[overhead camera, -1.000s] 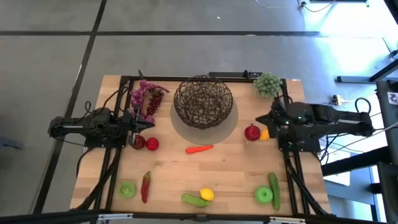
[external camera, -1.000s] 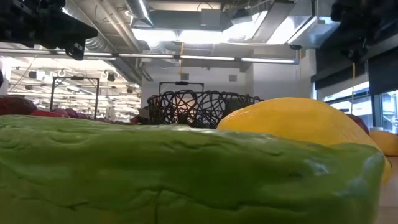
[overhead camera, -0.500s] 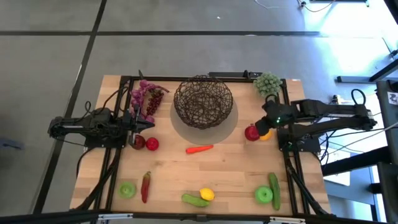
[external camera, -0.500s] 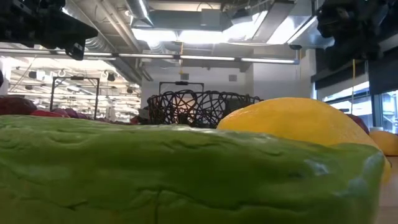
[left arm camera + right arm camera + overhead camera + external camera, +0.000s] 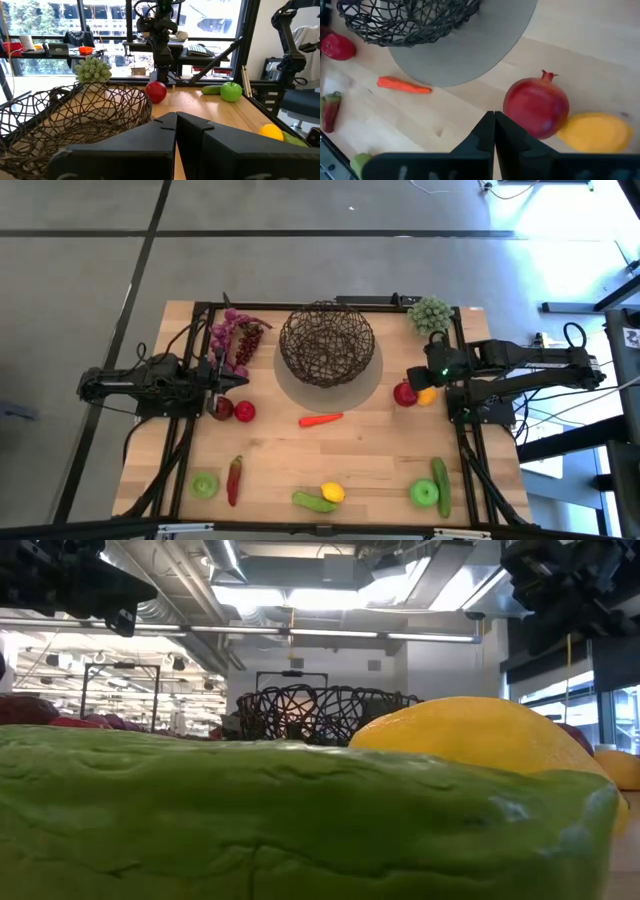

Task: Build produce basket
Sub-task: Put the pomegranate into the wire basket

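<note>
The basket [image 5: 327,343], a dark woven wire bowl, stands on a grey round mat at the table's far middle. Produce lies around it: purple grapes [image 5: 235,340], two red apples [image 5: 233,410], a carrot [image 5: 320,419], a chilli [image 5: 234,478], a lemon [image 5: 333,492], green apples [image 5: 205,485] and cucumbers [image 5: 441,480]. My right gripper [image 5: 494,116] is shut and slants down above a red round fruit [image 5: 536,107] and an orange-yellow fruit [image 5: 596,131], touching neither. My left gripper [image 5: 176,117] is shut and level at the table's left, beside the red apples.
A pale green bumpy cluster [image 5: 430,315] sits at the far right corner. Black frame rails [image 5: 190,430] run along the table's left and right sides. In the low view a cucumber [image 5: 300,820] and the lemon [image 5: 480,740] fill the foreground. Bare wood lies around the carrot.
My right gripper has come down a little above the red round fruit, tipping its fingers downward and rolling about its own axis; it stays shut. No produce has moved.
</note>
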`<action>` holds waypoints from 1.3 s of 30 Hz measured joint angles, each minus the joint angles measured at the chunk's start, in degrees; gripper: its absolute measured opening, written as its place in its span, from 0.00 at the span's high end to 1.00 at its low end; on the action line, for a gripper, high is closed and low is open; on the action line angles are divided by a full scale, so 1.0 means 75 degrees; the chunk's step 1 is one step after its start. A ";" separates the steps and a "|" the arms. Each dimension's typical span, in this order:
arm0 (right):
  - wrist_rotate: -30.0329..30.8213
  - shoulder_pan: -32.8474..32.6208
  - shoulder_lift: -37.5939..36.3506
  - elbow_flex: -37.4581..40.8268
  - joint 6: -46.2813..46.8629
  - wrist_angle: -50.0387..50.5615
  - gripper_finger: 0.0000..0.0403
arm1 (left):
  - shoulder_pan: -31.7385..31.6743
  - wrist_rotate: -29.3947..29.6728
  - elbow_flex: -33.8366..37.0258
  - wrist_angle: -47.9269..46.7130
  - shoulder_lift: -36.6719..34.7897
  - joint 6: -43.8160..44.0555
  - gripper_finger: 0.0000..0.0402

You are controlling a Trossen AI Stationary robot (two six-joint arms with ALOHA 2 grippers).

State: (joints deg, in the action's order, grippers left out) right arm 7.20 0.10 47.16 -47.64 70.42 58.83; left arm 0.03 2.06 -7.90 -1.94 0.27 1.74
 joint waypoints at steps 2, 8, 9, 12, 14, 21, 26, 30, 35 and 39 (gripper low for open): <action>-0.0263 0.0000 0.0000 0.0000 0.0011 -0.0001 0.98 | 0.0001 0.0001 0.0000 0.0001 0.0000 0.0000 1.00; -0.0577 -0.0003 0.0000 0.0000 -0.0253 -0.0084 0.90 | 0.0001 0.0001 0.0000 0.0001 0.0000 -0.0001 1.00; -0.0581 -0.0003 0.0000 0.0000 -0.0329 -0.0084 0.87 | 0.0000 -0.0001 0.0000 0.0001 0.0000 -0.0001 1.00; -0.0629 -0.0003 0.0003 0.0000 -0.0406 -0.0093 0.76 | 0.0001 -0.0001 0.0000 0.0001 0.0000 -0.0001 1.00; -0.0638 -0.0003 0.0030 0.0000 -0.0426 -0.0091 0.68 | 0.0001 0.0000 0.0000 -0.0002 0.0000 -0.0001 1.00; -0.0743 -0.0003 0.0223 0.0000 -0.0447 -0.0090 0.42 | 0.0001 -0.0001 0.0000 0.0001 0.0000 -0.0001 1.00; -0.0790 -0.0003 0.0373 0.0000 -0.0844 -0.0102 0.26 | 0.0001 0.0001 0.0000 0.0001 0.0000 -0.0001 1.00; -0.0538 0.0002 0.0340 0.0002 -0.0847 -0.0211 0.22 | -0.0002 0.0001 0.0000 0.0001 0.0000 -0.0001 1.00; -0.0653 0.0000 0.0370 0.0003 -0.0872 -0.0652 0.22 | 0.0000 0.0001 0.0000 0.0001 0.0000 -0.0001 1.00; -0.0733 0.0000 0.0364 0.0003 -0.0829 -0.0702 0.22 | 0.0001 -0.0002 0.0000 -0.0002 0.0000 -0.0001 1.00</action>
State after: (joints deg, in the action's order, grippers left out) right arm 1.71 0.10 49.89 -47.62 64.20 53.56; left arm 0.03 2.04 -7.90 -1.96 0.27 1.74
